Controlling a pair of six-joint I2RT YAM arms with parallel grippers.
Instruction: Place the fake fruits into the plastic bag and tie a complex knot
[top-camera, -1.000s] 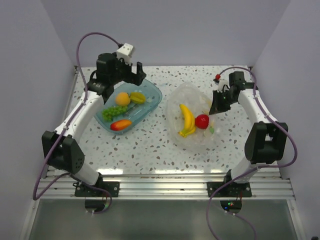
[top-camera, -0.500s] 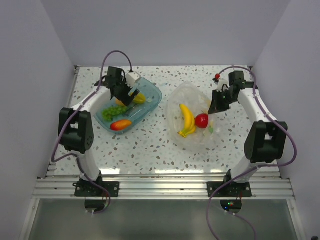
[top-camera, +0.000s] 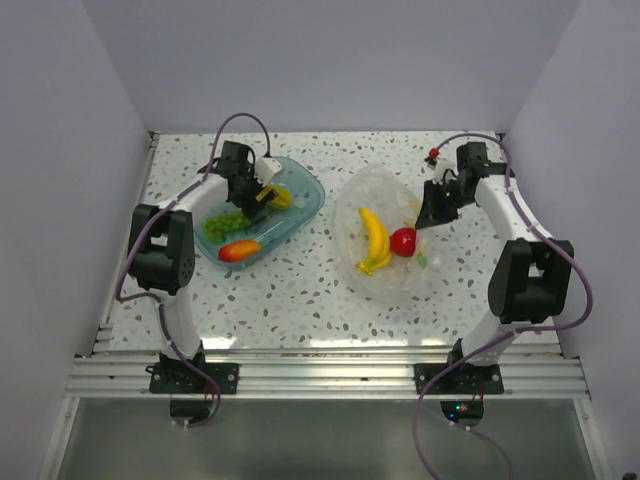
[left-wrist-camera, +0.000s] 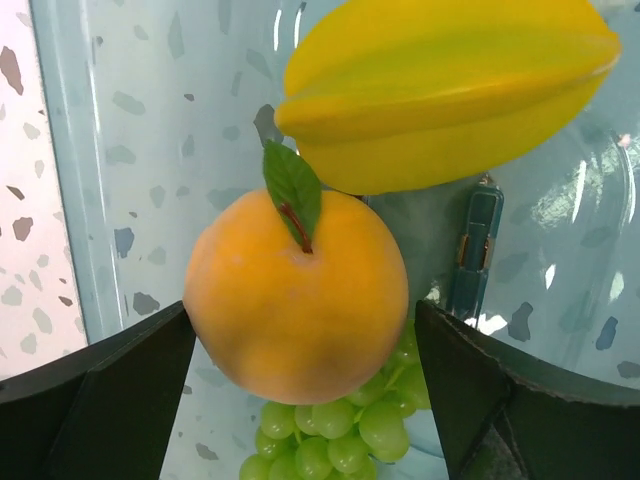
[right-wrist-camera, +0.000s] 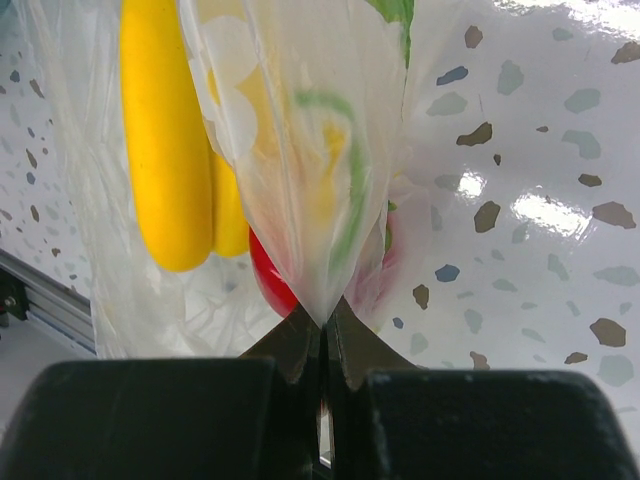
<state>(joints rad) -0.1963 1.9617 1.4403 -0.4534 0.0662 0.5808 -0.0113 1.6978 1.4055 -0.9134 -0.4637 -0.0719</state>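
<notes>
My left gripper (top-camera: 250, 196) is down in the teal tray (top-camera: 306, 196), open, with its jaws on either side of the orange (left-wrist-camera: 295, 295), which has a green leaf. A yellow star-shaped fruit (left-wrist-camera: 440, 90) lies just beyond it and green grapes (left-wrist-camera: 340, 430) just below. The orange-red piece (top-camera: 240, 249) lies at the tray's near end. My right gripper (top-camera: 428, 215) is shut on the right edge of the clear plastic bag (top-camera: 372, 188), pinching a fold of film (right-wrist-camera: 300, 150). The banana bunch (top-camera: 374, 238) and red apple (top-camera: 404, 241) lie inside the bag.
The tray sits at the back left and the bag at centre right on the speckled table (top-camera: 300, 290). White walls close in the left, right and back. A metal rail (top-camera: 320, 375) runs along the near edge by the arm bases.
My left arm has come down from above the tray's back edge into the tray, and its open jaws now straddle the orange. The right gripper and bag have not moved.
</notes>
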